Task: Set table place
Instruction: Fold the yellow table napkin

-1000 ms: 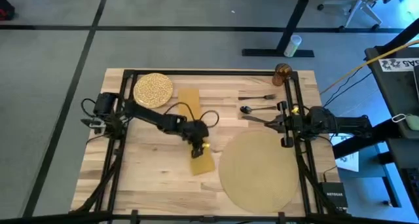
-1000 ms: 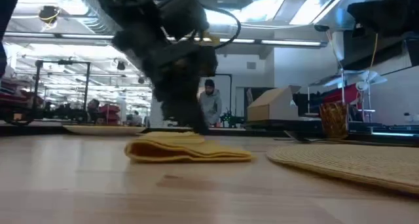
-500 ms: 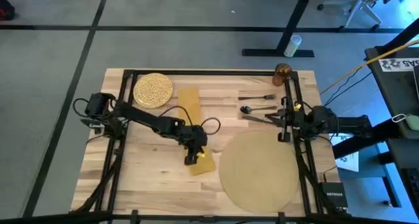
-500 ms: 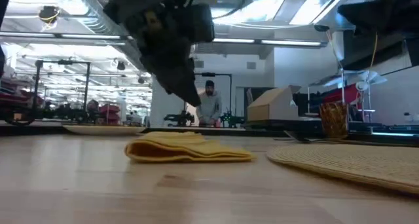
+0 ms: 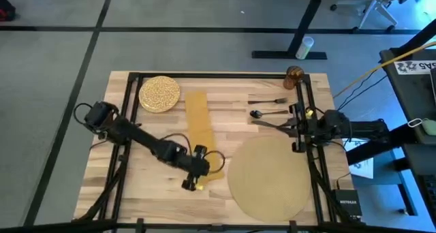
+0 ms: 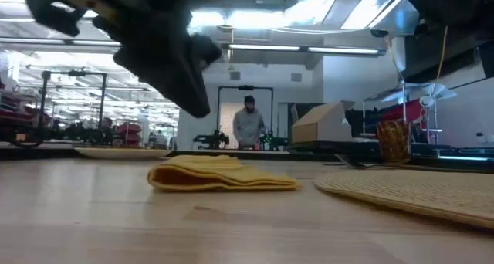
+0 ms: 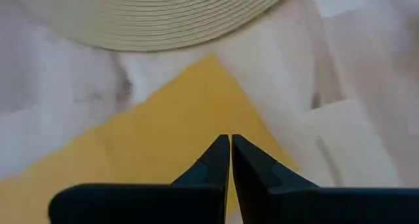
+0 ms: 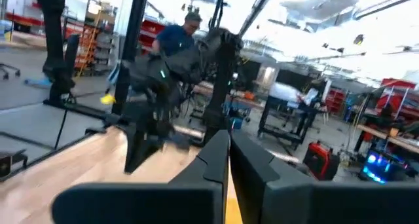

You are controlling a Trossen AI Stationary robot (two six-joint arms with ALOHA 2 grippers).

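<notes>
A mustard-yellow napkin (image 5: 201, 132) lies flat on the table (image 5: 150, 192) as a long strip running from far to near, its near end (image 6: 224, 175) smooth. My left gripper (image 5: 190, 183) hangs shut above that near end; its wrist view shows the shut tips (image 7: 230, 140) over the napkin (image 7: 163, 132). The round tan placemat (image 5: 268, 177) lies at the near right. The speckled plate (image 5: 159, 94) sits far left. Fork (image 5: 270, 100), spoon (image 5: 263, 113), knife (image 5: 267, 124) and amber glass (image 5: 294, 76) lie far right. My right gripper (image 5: 293, 129) waits shut by the right rail.
Black metal rails (image 5: 129, 131) frame the table along its left, right and far sides. Bare wood lies between the plate and the near left corner. In the room beyond the table a person (image 6: 248, 129) stands among racks and boxes.
My left gripper has risen off the napkin's near end and gone toward the table's near edge and a little left. The napkin has stayed where it was, and its middle, covered by the arm before, now shows.
</notes>
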